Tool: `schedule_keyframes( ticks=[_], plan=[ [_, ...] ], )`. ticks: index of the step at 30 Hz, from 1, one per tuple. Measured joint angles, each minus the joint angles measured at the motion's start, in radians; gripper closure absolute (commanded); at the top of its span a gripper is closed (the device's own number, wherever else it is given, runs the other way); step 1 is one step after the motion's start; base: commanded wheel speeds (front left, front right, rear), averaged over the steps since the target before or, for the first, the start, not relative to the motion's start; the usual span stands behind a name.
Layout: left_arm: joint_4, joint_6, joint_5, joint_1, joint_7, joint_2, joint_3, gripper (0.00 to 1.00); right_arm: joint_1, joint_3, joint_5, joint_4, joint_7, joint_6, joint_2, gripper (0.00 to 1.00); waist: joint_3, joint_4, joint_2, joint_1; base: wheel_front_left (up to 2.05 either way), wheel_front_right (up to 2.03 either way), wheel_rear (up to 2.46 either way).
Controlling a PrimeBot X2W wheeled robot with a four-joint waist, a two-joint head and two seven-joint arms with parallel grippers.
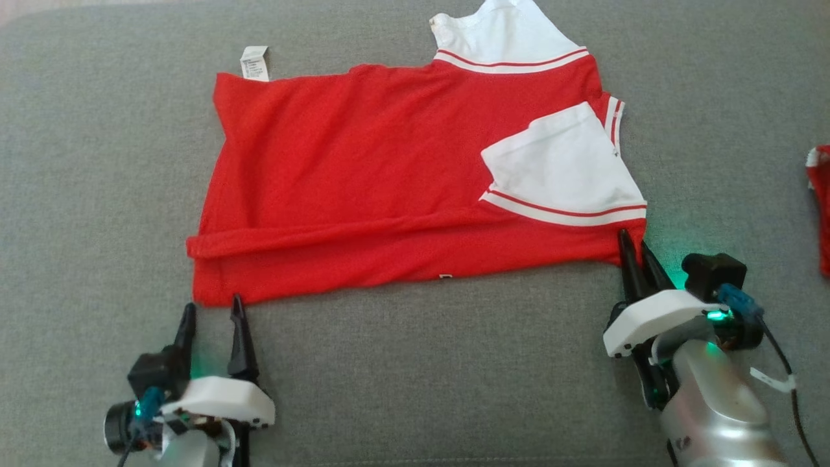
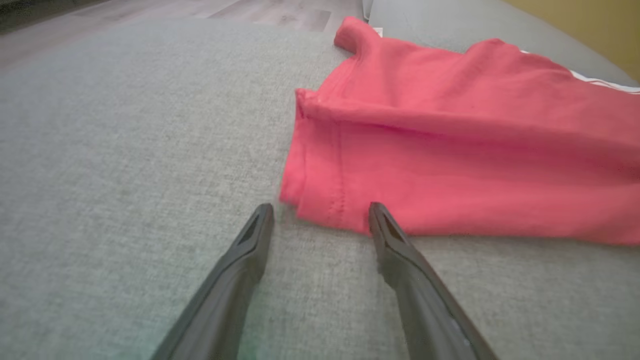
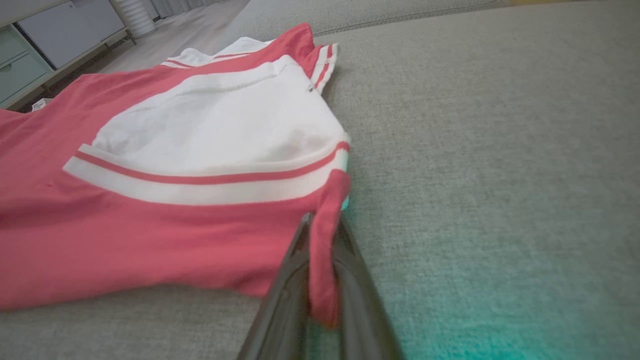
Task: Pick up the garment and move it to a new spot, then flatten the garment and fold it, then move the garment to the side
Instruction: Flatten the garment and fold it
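Observation:
The garment (image 1: 363, 194) is a red shirt with white, red-striped sleeves, lying flat on the grey cushion (image 1: 97, 194). One white sleeve lies folded over its right part, and a fold ridge runs along its near side. My right gripper (image 1: 637, 250) is shut on the garment's near right corner; in the right wrist view red cloth (image 3: 322, 260) is pinched between the two fingers. My left gripper (image 1: 213, 310) stands open just short of the near left corner (image 2: 320, 205), one fingertip (image 2: 377, 212) touching the hem.
A white care label (image 1: 254, 63) sticks out at the garment's far left corner. Another red cloth piece (image 1: 820, 201) lies at the right edge. Bare grey cushion surrounds the garment. Floor and cabinets (image 3: 30, 45) show beyond the cushion's far side.

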Motion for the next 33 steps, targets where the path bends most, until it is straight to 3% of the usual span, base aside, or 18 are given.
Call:
schedule_keyframes(
  ticks=[6,7,8,9,15,28,29,30,31,33],
  plan=[
    [0.074,-0.021,-0.037,-0.071,-0.001,0.000,0.023,0.00,0.001,0.017,0.006,-0.024,0.000,0.000,0.000,1.00,0.010,-0.008,0.0000,0.0000,0.00,0.00,0.00],
    [0.092,-0.030,-0.040,-0.083,-0.002,0.000,0.022,0.17,0.002,0.017,0.007,-0.028,0.001,0.000,0.000,1.00,0.009,-0.008,0.0000,0.0000,0.00,0.00,0.00],
    [0.107,-0.039,-0.041,-0.091,-0.002,0.000,0.020,0.85,0.002,0.017,0.008,-0.030,0.001,0.000,0.000,1.00,0.008,-0.009,0.0000,0.0000,0.00,0.00,0.00],
    [0.121,-0.052,-0.048,-0.098,-0.002,0.001,0.018,1.00,0.004,0.016,0.013,-0.032,0.001,0.000,0.000,1.00,0.006,-0.010,0.0000,0.0000,0.00,0.00,0.00],
    [0.151,-0.095,-0.090,-0.100,-0.003,0.000,-0.003,1.00,0.034,0.008,0.034,-0.051,0.012,0.000,0.001,1.00,-0.029,-0.011,0.0000,0.0001,0.00,0.00,0.00],
    [-0.021,-0.094,-0.073,0.121,0.000,-0.004,0.052,1.00,0.214,-0.018,0.094,-0.123,0.016,0.000,0.007,1.00,-0.177,-0.010,0.0000,-0.0003,0.00,0.00,0.00],
    [-0.019,-0.091,-0.073,0.138,0.000,-0.004,0.049,1.00,0.228,-0.018,0.097,-0.128,0.016,0.000,0.007,0.64,-0.183,-0.010,0.0000,-0.0003,0.00,0.00,0.00],
    [-0.014,-0.089,-0.075,0.151,0.000,-0.004,0.046,0.68,0.239,-0.019,0.099,-0.133,0.017,0.000,0.007,0.00,-0.186,-0.009,0.0000,-0.0003,0.00,0.00,0.00],
    [-0.010,-0.082,-0.075,0.158,0.000,-0.004,0.044,0.00,0.246,-0.021,0.099,-0.137,0.018,0.000,0.008,0.00,-0.185,-0.007,0.0000,-0.0004,0.00,0.00,0.00],
    [-0.011,-0.069,-0.074,0.155,0.000,-0.002,0.046,0.00,0.246,-0.030,0.089,-0.149,0.018,0.000,0.007,0.00,-0.173,-0.007,0.0000,-0.0003,0.00,0.00,0.00]
  ],
)
